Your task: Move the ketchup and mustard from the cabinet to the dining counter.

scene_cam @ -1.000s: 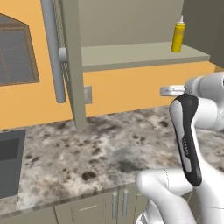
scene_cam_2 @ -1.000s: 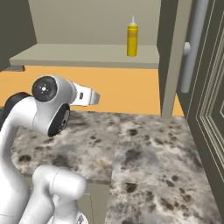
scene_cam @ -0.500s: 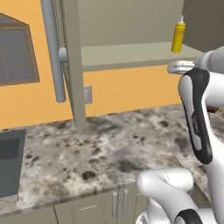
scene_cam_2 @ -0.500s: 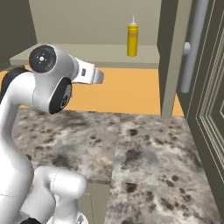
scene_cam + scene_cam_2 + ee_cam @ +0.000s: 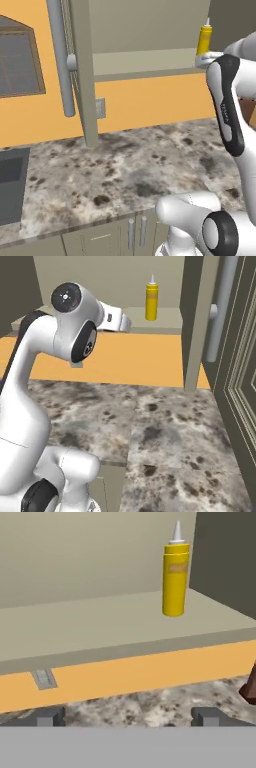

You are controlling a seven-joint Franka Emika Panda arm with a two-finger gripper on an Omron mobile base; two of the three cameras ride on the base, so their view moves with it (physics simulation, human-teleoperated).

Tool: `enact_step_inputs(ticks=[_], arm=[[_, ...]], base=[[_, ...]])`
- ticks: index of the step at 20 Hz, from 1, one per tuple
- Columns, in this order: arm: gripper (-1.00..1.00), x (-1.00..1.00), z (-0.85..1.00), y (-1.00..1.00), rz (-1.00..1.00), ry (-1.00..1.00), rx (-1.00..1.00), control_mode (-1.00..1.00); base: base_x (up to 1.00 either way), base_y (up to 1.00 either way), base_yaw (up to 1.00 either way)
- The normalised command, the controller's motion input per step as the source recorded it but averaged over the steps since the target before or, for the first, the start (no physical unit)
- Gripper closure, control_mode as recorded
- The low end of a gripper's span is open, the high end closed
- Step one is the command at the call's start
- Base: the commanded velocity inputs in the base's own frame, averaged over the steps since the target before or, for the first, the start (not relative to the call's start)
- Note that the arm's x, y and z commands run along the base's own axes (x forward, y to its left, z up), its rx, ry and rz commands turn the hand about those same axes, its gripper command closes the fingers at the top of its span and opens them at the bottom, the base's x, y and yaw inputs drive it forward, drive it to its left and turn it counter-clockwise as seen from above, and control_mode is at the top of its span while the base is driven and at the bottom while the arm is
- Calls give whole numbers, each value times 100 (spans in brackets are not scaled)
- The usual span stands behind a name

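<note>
The gripper (image 5: 128,716) has its jaws spread wide with nothing between them, level with the shelf edge of the cabinet (image 5: 100,632). The mustard (image 5: 175,574) stands upright on that shelf, beyond the jaws and apart from them, above the granite counter (image 5: 125,170).

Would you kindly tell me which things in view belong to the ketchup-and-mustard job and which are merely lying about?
Belongs to the job:
- mustard, upright on the shelf
- cabinet, door open
- gripper, open, empty

Just lying about:
- granite counter
- sink
- wall outlet
</note>
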Motion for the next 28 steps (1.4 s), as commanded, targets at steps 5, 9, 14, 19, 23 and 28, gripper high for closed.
enact_step_inputs(ticks=[5, 9, 14, 19, 23, 28], arm=[[-100, 54, 17, -15, -8, 0, -6, -100], [-100, 31, 37, -26, -7, 0, -2, -100], [-100, 26, 26, -13, -5, 0, 0, -100], [-100, 18, 0, -30, -3, -8, 0, -100], [-100, 30, 0, -34, -3, -7, 0, -100], [-100, 44, 0, -6, 0, -3, 0, -100]], base=[[0, 0, 0], [0, 0, 0], [0, 0, 0], [0, 0, 0], [0, 0, 0], [0, 0, 0]])
